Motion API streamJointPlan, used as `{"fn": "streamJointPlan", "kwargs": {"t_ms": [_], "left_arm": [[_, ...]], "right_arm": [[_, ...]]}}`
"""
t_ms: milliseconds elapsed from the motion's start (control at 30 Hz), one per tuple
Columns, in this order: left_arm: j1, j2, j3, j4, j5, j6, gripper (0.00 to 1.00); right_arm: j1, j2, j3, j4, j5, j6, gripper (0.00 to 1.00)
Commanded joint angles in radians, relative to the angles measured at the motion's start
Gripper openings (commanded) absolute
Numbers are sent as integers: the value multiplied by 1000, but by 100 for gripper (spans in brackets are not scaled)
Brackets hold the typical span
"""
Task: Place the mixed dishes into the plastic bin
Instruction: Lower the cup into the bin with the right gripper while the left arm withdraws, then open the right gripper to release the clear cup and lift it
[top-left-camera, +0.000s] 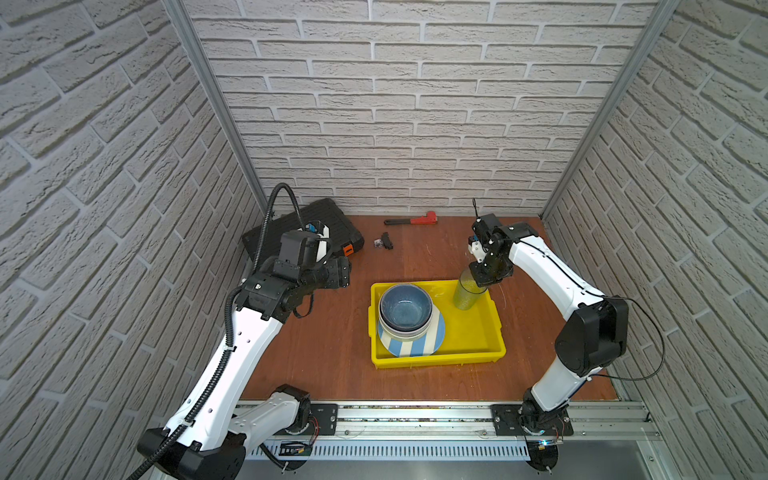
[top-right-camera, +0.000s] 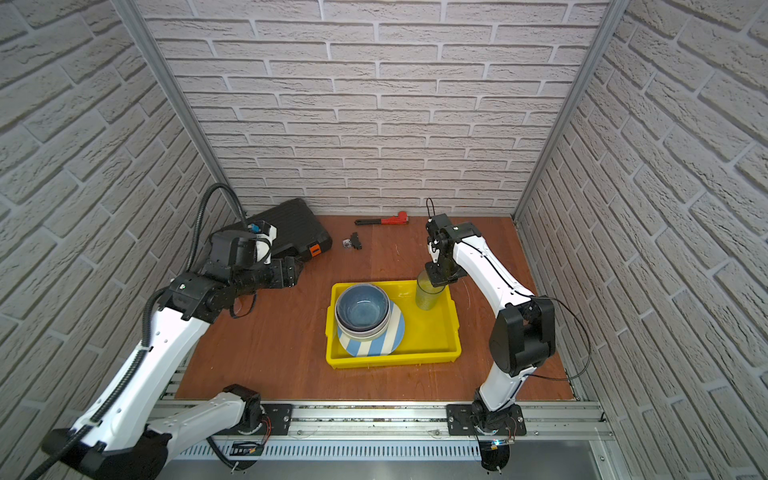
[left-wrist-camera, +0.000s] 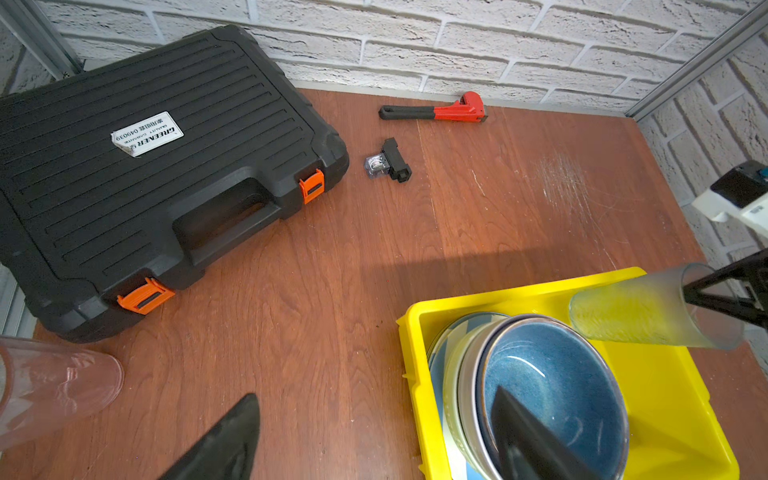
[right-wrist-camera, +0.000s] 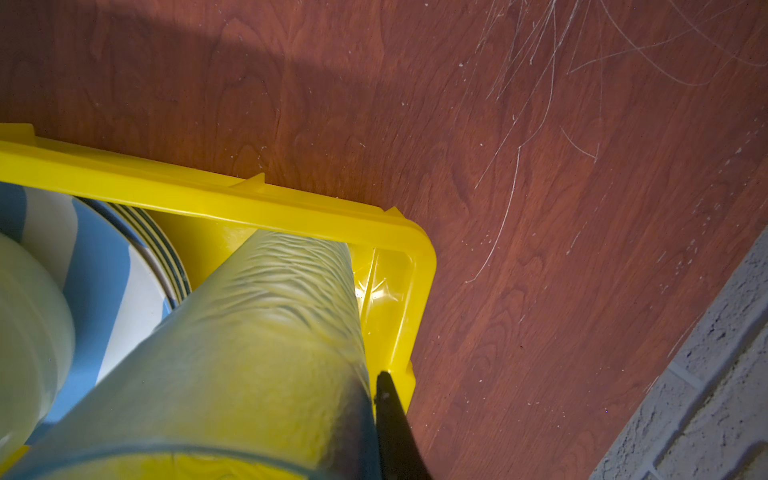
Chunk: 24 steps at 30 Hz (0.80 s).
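Observation:
The yellow plastic bin stands mid-table. At its left end lies a stack: a blue-white striped plate, a pale green bowl, and a blue bowl on top. My right gripper is shut on the rim of a translucent greenish tumbler, tilted, its base down in the bin's far right corner. My left gripper hangs open and empty left of the bin. A pinkish tumbler stands on the table.
A black ribbed tool case with orange latches fills the far left corner. A red pipe wrench lies by the back wall. A small black part sits between them. Brick walls close three sides.

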Motion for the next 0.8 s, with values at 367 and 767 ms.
{"fn": "streamJointPlan", "kwargs": {"t_ms": [367,767], "left_arm": [[9,-7,-26,24,-16,13,87],[11,-5,-24,23,-28,18,88]], "right_arm": [[-32,-26,-85,90,11,41,6],[-35,-31,-116,129,13,61,7]]}}
